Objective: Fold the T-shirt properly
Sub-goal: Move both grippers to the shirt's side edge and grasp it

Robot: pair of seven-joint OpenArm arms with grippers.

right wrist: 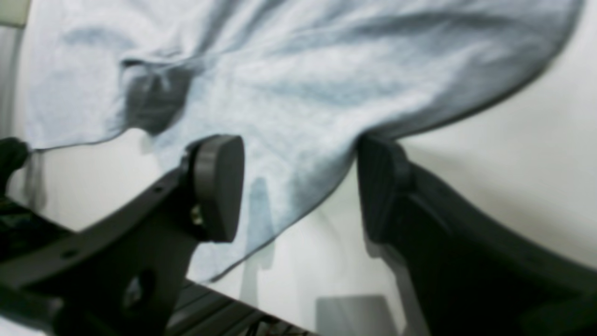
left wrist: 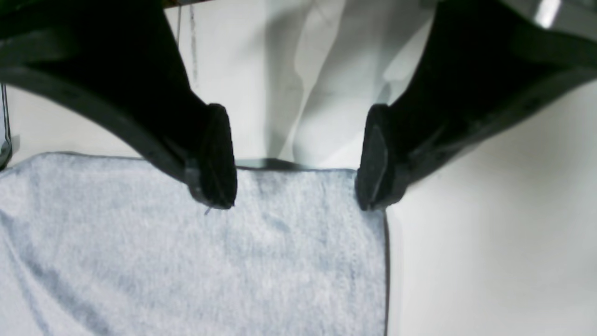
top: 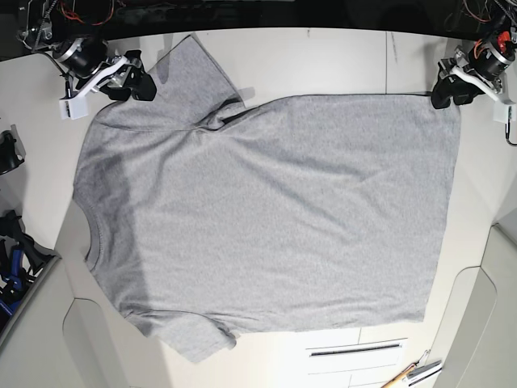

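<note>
Base view gives you the whole T-shirt (top: 266, 218) — heather-grey, spread flat on the white table (top: 339, 56), collar toward the right arm's side.

Left wrist view: your left gripper (left wrist: 296, 158) hovers over the shirt's hem corner, black pads parted, gripping nothing.

Right wrist view: your right gripper (right wrist: 301, 186) sits tilted at a rumpled sleeve edge — jaws released, soft knit between them.

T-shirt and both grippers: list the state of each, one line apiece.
T-shirt: spread flat on the table, unfolded, blank side up, one sleeve creased.
Left gripper: open, jaws straddling the shirt's hem corner.
Right gripper: open, jaws around the sleeve edge.
</note>
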